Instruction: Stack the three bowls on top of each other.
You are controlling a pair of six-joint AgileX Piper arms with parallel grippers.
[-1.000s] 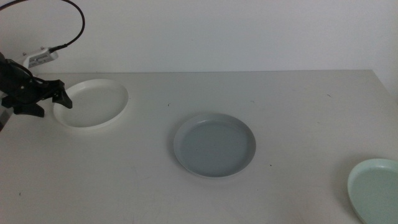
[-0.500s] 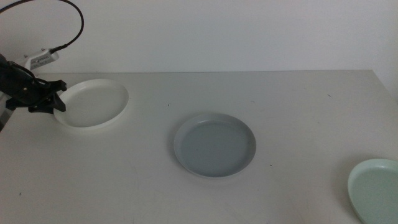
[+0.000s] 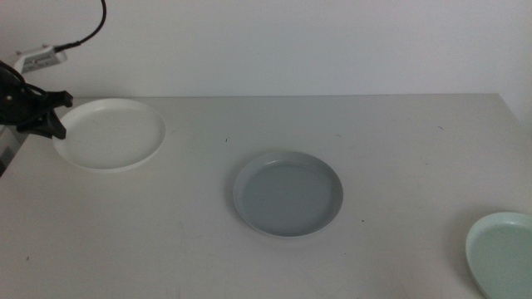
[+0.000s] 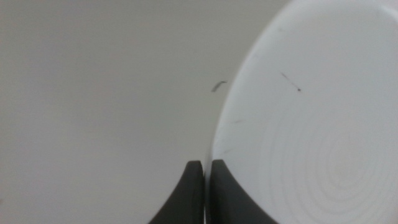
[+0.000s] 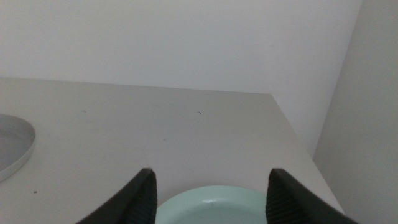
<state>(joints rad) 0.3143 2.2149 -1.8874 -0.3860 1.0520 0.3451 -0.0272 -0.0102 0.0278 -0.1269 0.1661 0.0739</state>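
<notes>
At the far left of the table, the white bowl (image 3: 108, 133) has its left rim pinched by my left gripper (image 3: 56, 124). In the left wrist view the two jaws (image 4: 205, 171) are shut on that thin rim, and the white bowl (image 4: 311, 112) fills the right part of the picture. The grey-blue bowl (image 3: 288, 193) lies flat at the table's middle. At the front right corner sits the pale mint green bowl (image 3: 503, 253), partly cut off. My right gripper (image 5: 211, 173) is open well above the table, in front of the mint bowl (image 5: 211, 208). It does not show in the middle view.
The table's right edge (image 5: 298, 143) runs close beside the mint bowl. A black cable (image 3: 91, 29) and a white tag trail from the left arm at the back left. The grey-blue bowl's edge (image 5: 12, 146) shows in the right wrist view.
The left gripper has drawn back to the left, and the white bowl has shifted left and slightly away with it. The other two bowls have stayed put.
</notes>
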